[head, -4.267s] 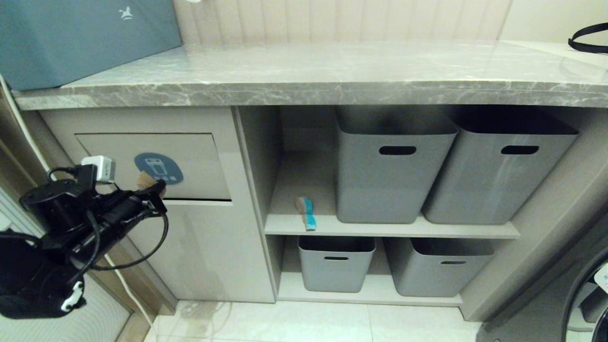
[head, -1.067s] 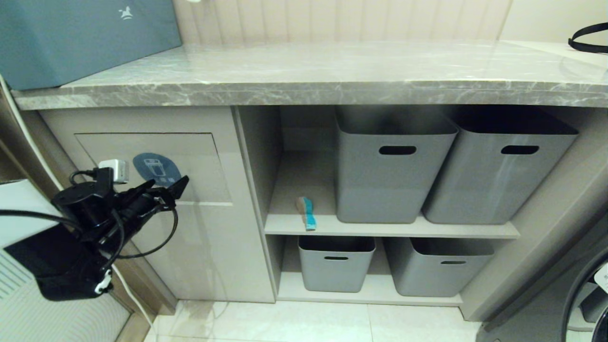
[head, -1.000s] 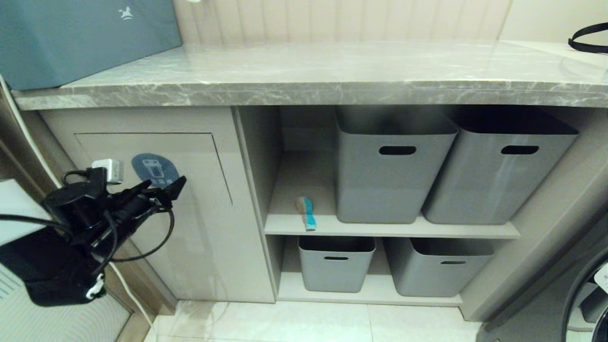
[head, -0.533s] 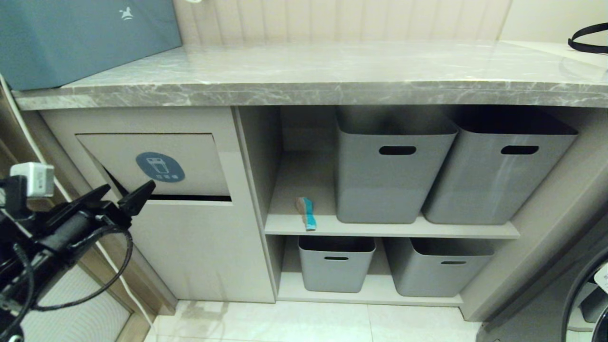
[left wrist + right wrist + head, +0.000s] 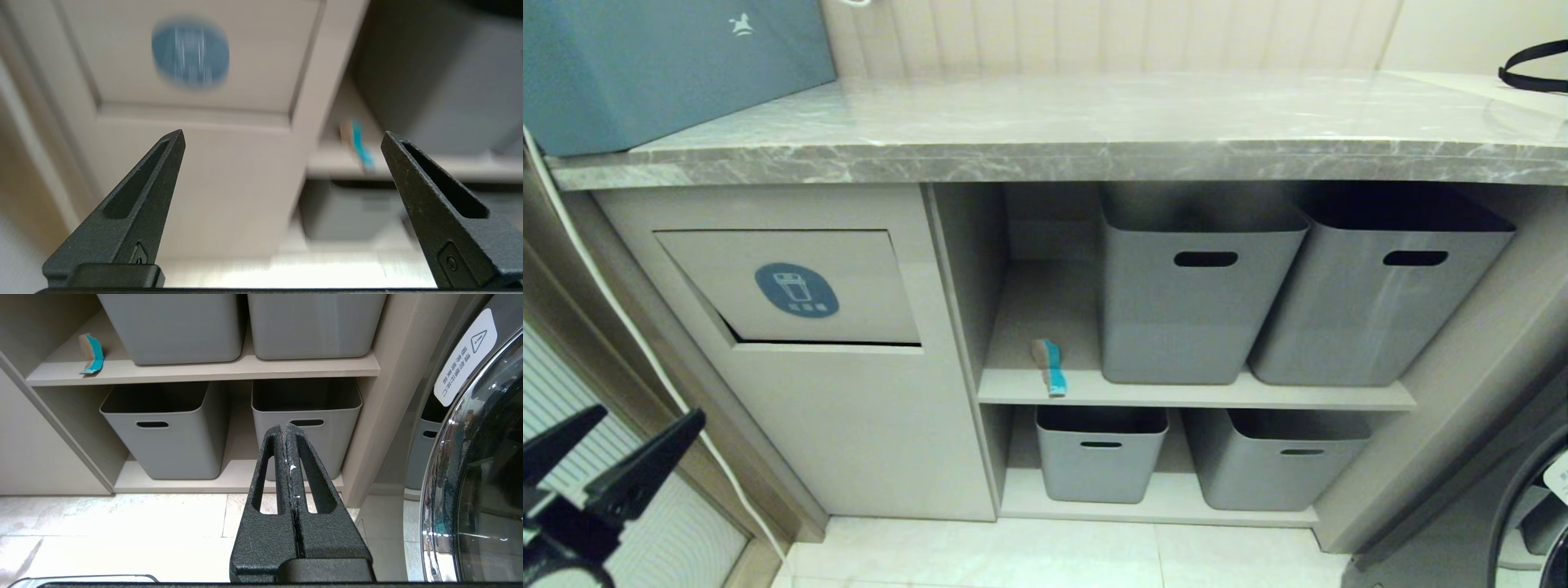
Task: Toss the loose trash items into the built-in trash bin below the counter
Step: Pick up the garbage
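Nearest, at about eight o'clock in the head view: left gripper (image 5: 609,437), fingers spread wide, nothing between them, well apart from the cabinet front. Same wide spread in the left wrist view (image 5: 282,136), tips pointing toward the cabinet, flap and shelf blurred beyond.

Right gripper (image 5: 284,428) only in its own wrist view: fingers pressed together, empty, low above the pale floor tiles (image 5: 122,522), aimed toward the lower shelf.

Farther in, at about nine o'clock: built-in trash bin (image 5: 792,286), beige flap with a blue oval icon, a thin dark gap along its lower edge.

Near centre, at about six o'clock from the middle: one teal strip (image 5: 1052,367), tan on one side, bent, lying on the upper shelf (image 5: 1192,396) near its front edge, just beside the left upper grey basket (image 5: 1192,302), not touching either gripper. Same strip in the right wrist view (image 5: 92,353). Second strip nowhere to be made out.

At three o'clock: second upper grey basket (image 5: 1380,302). Below, two smaller grey baskets (image 5: 1101,457) on the lower shelf.

Farthest, at twelve o'clock: counter (image 5: 1094,122), grey marble-look slab. At eleven o'clock on it: large teal box (image 5: 670,65). At four o'clock: round washer door (image 5: 474,465).
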